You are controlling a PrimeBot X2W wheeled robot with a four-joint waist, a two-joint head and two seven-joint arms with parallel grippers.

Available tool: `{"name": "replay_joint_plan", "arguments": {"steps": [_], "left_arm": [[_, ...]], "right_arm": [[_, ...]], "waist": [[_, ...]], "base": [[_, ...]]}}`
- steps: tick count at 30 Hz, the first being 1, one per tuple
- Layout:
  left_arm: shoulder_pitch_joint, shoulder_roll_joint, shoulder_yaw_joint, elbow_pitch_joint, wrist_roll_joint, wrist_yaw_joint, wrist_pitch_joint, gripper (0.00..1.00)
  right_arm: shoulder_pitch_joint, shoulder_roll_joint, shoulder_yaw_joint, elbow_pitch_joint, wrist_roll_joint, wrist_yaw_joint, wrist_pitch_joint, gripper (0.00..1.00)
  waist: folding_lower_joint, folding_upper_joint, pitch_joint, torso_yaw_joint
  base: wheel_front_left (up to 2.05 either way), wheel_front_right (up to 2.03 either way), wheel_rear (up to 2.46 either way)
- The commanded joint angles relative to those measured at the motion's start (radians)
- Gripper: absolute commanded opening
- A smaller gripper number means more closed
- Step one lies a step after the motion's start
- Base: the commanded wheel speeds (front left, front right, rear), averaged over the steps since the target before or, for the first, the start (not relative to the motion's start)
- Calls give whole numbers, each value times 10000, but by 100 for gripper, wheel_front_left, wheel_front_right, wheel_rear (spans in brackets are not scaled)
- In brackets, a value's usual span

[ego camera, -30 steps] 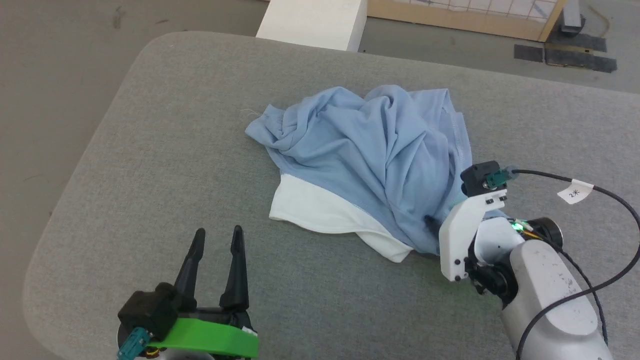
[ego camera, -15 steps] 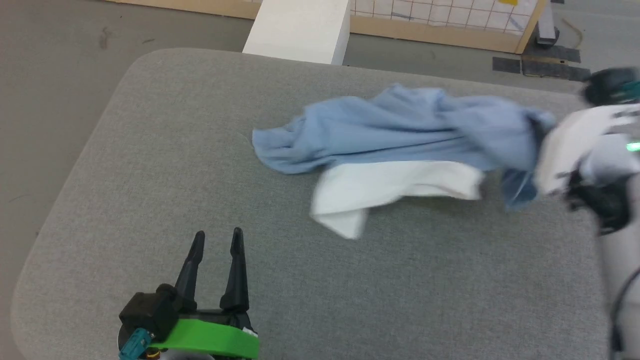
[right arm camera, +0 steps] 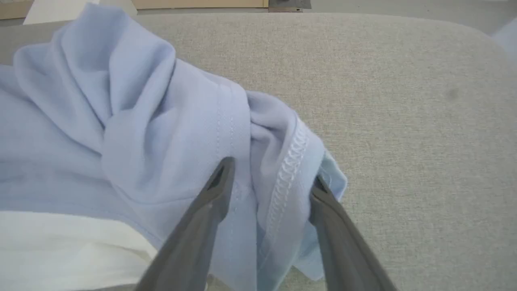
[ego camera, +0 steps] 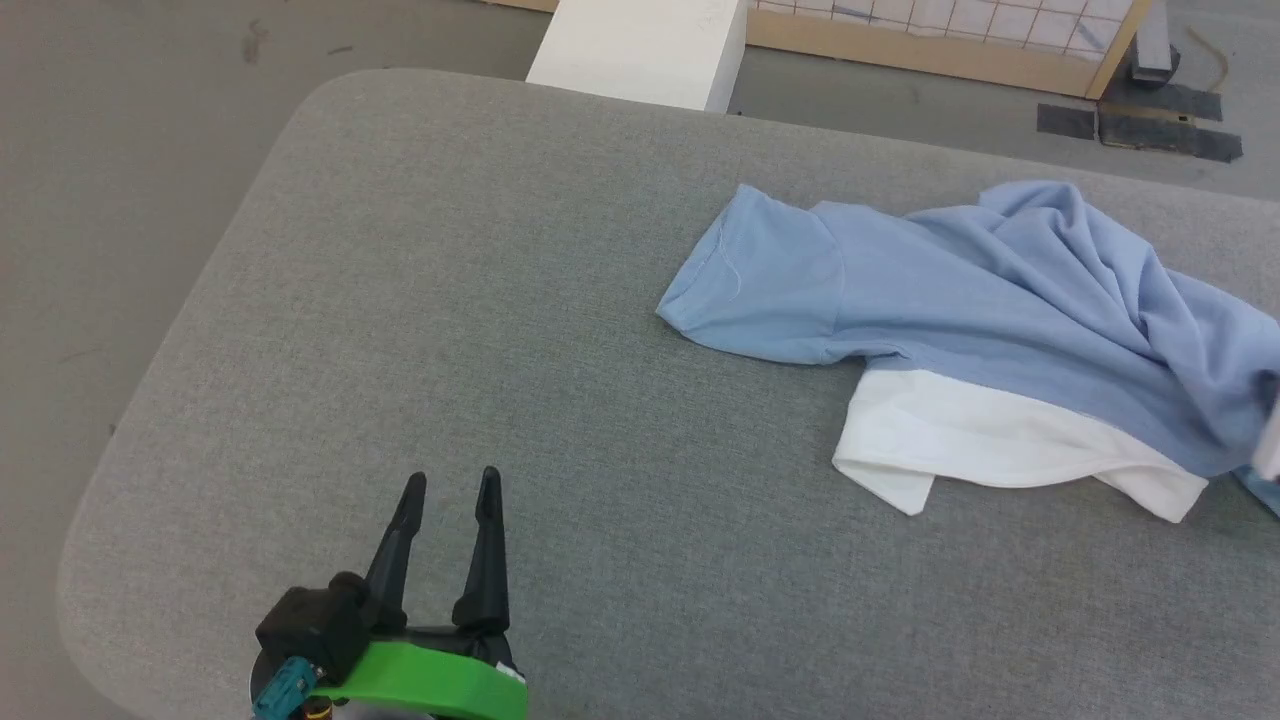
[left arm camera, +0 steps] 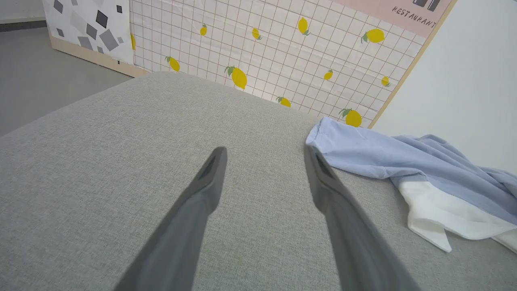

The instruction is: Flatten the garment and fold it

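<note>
Between jaws of right gripper (right arm camera: pixel 271 171): garment (right arm camera: pixel 121 121) edge; left gripper (ego camera: pixel 452 477) well apart.

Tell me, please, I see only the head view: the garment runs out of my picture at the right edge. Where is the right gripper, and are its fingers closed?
Observer: In the right wrist view the right gripper is at the garment; a bunched fold lies between its fingers.
Operator: Which part of the cloth is that fold?
Observer: A stitched hem runs through it.
Operator: And the fingers?
Observer: They stand apart, not closed.
</note>
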Motion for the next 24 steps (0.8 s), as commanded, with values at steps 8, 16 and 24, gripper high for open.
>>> {"name": "replay_joint_plan", "arguments": {"steps": [8, 16, 24], "left_arm": [[245, -33, 113, 154, -72, -28, -38, 100], [337, -33, 146, 74, -30, -48, -38, 100], [174, -33, 53, 56, -80, -91, -38, 100]], "right_arm": [[-417, -153, 1748, -428, 547, -13, 322, 100], [-390, -364, 3408, -2512, 2037, -13, 1219, 100], [968, -107, 4967, -2813, 2925, -13, 1551, 100]], "waist": [[0, -1, -798, -518], [0, -1, -945, -762], [0, -1, -503, -428]], "base": [[0, 0, 0], [0, 0, 0], [0, 0, 0]]}}
